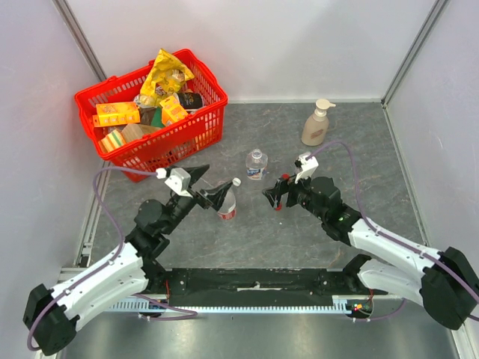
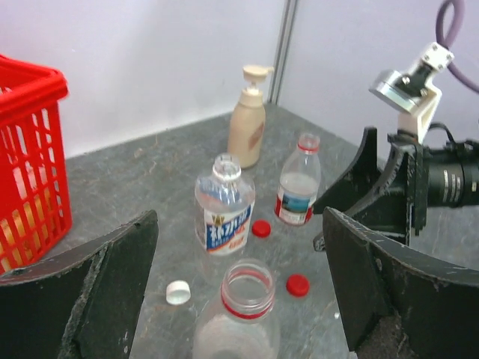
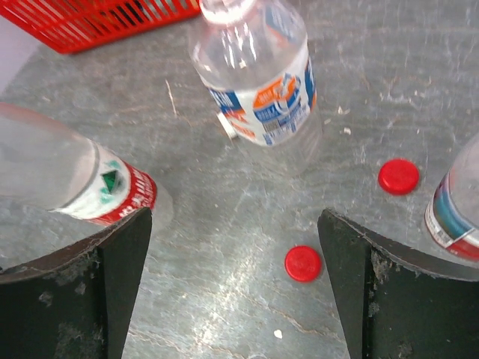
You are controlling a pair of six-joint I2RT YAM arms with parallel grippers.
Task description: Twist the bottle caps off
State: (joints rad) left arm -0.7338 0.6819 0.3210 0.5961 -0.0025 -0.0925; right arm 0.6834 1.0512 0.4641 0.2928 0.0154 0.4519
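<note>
Three clear bottles stand open-necked on the grey table. The nearest bottle (image 2: 238, 299), with a red neck ring, stands between my left gripper's (image 2: 239, 218) wide-open fingers without touching them; it also shows in the top view (image 1: 227, 203). A second bottle (image 2: 224, 203) stands behind it, and a third bottle (image 2: 299, 187) stands beside my right gripper (image 1: 272, 196). Two red caps (image 2: 260, 228) (image 2: 297, 284) and a white cap (image 2: 178, 292) lie loose on the table. My right gripper (image 3: 233, 217) is open and empty above one red cap (image 3: 303, 263); the other red cap (image 3: 398, 176) lies further right.
A red basket (image 1: 202, 123) full of groceries stands at the back left. A beige pump soap bottle (image 1: 317, 123) stands at the back right. White walls close in the table on three sides.
</note>
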